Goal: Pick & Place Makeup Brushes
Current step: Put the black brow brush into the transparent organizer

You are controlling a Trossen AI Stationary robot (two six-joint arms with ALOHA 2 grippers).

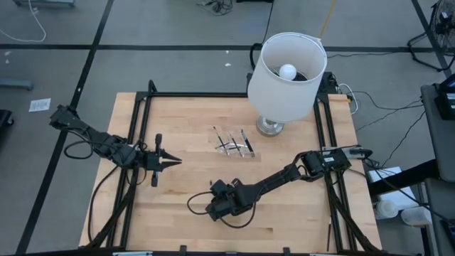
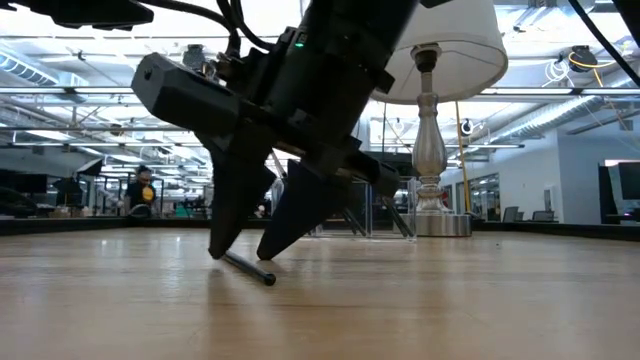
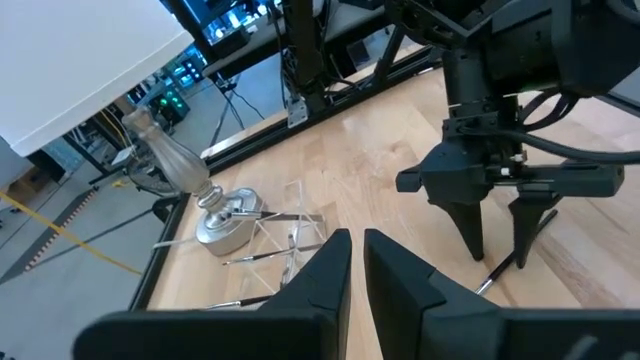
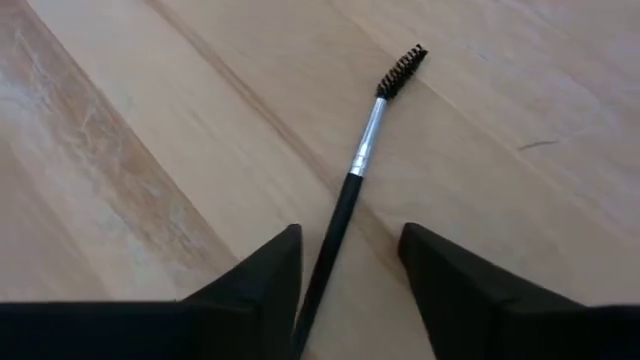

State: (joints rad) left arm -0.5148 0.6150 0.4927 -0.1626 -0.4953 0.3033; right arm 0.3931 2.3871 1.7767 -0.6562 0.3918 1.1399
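Observation:
One makeup brush [image 4: 355, 170], with a black handle, silver ferrule and dark spiral tip, lies flat on the wooden table near its near edge, also seen low [image 2: 250, 270]. My right gripper [image 4: 350, 232] is open and points down, one finger on either side of the handle [image 2: 240, 255]. Several more thin brushes rest in a clear stand [image 1: 234, 146] at the table's middle, near the lamp. My left gripper [image 1: 178, 161] waits at the table's left side, fingers drawn together [image 3: 355, 235], pointing toward the stand. My right gripper straddles the brush's handle [image 4: 330, 240] near its free end, coming from above, the fingers across the handle. The handle runs close along one finger [image 4: 270, 275]; whether that finger touches it, I cannot tell. The brush lies flat on the table.
A lamp with a white shade [image 1: 284, 78] and a silver base [image 3: 225, 220] stands at the table's far right. The clear stand [image 3: 280, 240] sits just to the left of its base. Bare wood [image 1: 298, 213] lies around the right gripper. A person shows far off in the room [image 2: 143, 190].

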